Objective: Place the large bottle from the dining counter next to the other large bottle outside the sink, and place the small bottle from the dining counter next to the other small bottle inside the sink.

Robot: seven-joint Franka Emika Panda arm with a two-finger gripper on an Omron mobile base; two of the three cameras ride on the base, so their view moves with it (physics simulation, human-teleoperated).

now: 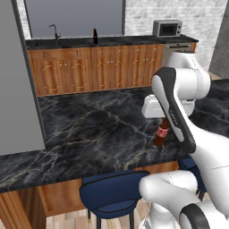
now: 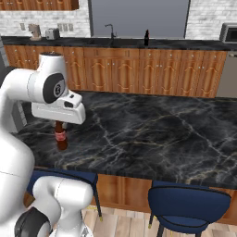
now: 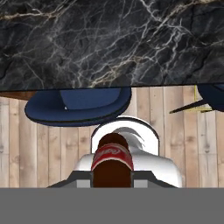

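One small bottle [image 1: 161,134] hangs in the air beyond the counter's [image 1: 98,129] front edge, and I see my tool [image 3: 112,177] clamped shut around its neck from above.

You have 2 blue stools [image 2: 189,202] under the near edge, a microwave [image 1: 167,28] on the far worktop, and wooden cabinets [image 2: 139,71] below it.
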